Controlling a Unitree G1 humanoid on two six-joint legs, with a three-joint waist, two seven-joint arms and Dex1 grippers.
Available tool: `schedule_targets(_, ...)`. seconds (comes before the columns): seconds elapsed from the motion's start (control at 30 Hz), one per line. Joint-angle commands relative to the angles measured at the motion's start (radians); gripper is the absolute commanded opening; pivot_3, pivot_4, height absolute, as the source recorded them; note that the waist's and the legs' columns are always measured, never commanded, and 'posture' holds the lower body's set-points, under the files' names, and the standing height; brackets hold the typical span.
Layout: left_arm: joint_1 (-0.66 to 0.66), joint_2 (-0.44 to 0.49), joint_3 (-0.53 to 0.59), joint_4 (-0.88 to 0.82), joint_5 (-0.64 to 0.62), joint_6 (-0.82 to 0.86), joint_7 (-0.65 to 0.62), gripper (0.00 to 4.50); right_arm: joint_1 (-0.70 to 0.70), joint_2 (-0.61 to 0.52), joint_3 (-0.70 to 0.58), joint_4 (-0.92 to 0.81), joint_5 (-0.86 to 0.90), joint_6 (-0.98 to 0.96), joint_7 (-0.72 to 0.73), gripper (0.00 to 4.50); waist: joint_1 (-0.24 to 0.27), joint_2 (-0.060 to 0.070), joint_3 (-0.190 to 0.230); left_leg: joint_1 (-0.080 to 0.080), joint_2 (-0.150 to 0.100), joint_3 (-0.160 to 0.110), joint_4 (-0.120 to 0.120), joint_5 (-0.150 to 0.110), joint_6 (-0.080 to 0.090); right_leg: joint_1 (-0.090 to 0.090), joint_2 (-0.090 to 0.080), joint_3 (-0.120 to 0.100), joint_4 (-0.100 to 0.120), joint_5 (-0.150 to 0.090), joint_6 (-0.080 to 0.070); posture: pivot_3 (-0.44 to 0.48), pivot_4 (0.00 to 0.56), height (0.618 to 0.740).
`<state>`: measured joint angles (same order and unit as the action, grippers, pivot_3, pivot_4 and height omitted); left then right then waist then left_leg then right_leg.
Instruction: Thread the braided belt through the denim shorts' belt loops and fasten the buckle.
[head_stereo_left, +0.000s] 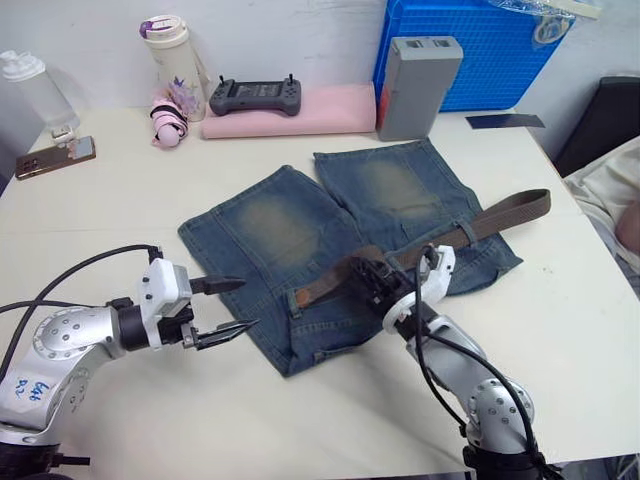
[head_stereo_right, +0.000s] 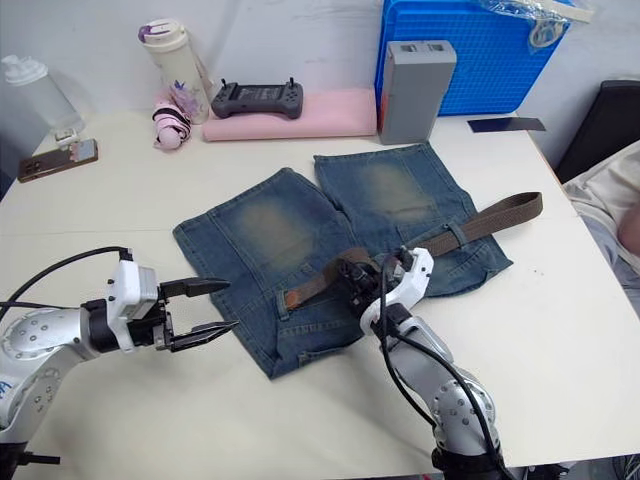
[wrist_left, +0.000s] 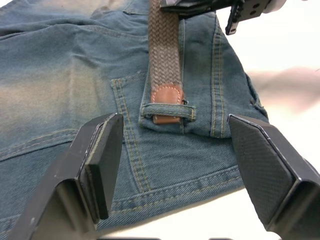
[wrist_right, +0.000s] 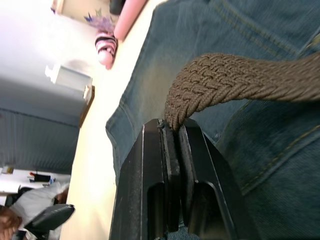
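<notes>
The denim shorts (head_stereo_left: 270, 225) lie flat on the white table (head_stereo_left: 120, 200), waistband nearest me. Along the waistband runs the braided belt (head_stereo_left: 500, 215). Its tan tip (wrist_left: 166, 96) sits tucked under one of the belt loops (wrist_left: 150, 110) at the shorts' left end. My right gripper (head_stereo_left: 365, 278) is shut on the belt's middle, lifting it into a small hump (wrist_right: 235, 77). At the shorts' left edge my left gripper (head_stereo_left: 248, 303) hovers open, its fingers (wrist_left: 100, 160) pointing towards that loop and touching nothing. The buckle is out of view.
At the back of the table stand a blue crate (head_stereo_left: 470, 50), a grey box (head_stereo_left: 418, 85), a pink folded cloth (head_stereo_left: 330, 108) with a black controller (head_stereo_left: 255, 97), a bottle (head_stereo_left: 172, 60) and a phone (head_stereo_left: 55, 157). A person's arm (head_stereo_left: 620, 210) is at the right edge.
</notes>
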<state>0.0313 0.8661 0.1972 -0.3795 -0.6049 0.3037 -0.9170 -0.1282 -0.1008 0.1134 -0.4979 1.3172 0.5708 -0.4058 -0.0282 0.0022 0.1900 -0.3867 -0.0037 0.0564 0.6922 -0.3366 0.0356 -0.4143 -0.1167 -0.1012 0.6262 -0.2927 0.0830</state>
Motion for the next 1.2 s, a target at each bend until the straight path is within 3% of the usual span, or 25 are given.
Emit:
schedule_targets(0.03,0.014,0.018,0.049,-0.033,0.006,0.001,-0.019,3.62,-0.019,0.023,0.037,-0.016,-0.044,0.02,0.039,0.0,0.0,0.0,0.0,0.0,0.0,0.0,0.0,0.0,0.0,0.0,0.0,0.0,0.0,0.0,0.0,0.0,0.15,0.712)
schedule_targets(0.17,0.027,0.031,0.057,-0.019,0.05,-0.037,-0.049,3.62,-0.021,0.037,0.066,-0.007,-0.08,0.047,0.069,0.0,0.0,0.0,0.0,0.0,0.0,0.0,0.0,0.0,0.0,0.0,0.0,0.0,0.0,0.0,0.0,0.0,0.15,0.712)
schedule_targets(0.47,0.006,0.007,-0.04,0.199,0.422,-0.644,-0.132,3.62,-0.031,0.086,0.072,0.107,-0.115,0.141,0.071,0.0,0.0,0.0,0.0,0.0,0.0,0.001,-0.002,0.0,-0.001,-0.001,0.0,0.0,0.0,-0.001,-0.001,0.0,0.15,0.712)
schedule_targets(0.57,-0.004,-0.021,-0.047,0.257,0.417,-0.768,-0.137,4.39,-0.032,0.101,0.059,0.113,-0.123,0.153,0.07,0.0,0.0,0.0,0.0,0.0,0.0,0.001,-0.003,0.0,-0.001,-0.002,0.0,0.0,0.0,-0.001,-0.001,0.0,0.15,0.712)
schedule_targets(0.8,-0.05,-0.115,-0.076,0.43,0.59,-1.163,-0.004,4.47,-0.028,0.125,0.037,0.12,-0.146,0.188,0.069,0.0,0.0,-0.001,-0.001,0.0,0.0,0.002,-0.004,0.0,-0.001,-0.002,0.0,0.0,0.0,-0.001,-0.001,0.0,0.15,0.712)
schedule_targets(1.2,-0.118,-0.149,-0.142,0.544,0.714,-1.243,0.158,4.47,-0.018,0.139,0.016,0.122,-0.165,0.246,0.058,0.0,0.0,-0.003,-0.002,0.0,0.0,0.002,-0.004,0.0,-0.001,-0.002,0.0,-0.001,0.0,-0.001,-0.001,0.0,0.15,0.712)
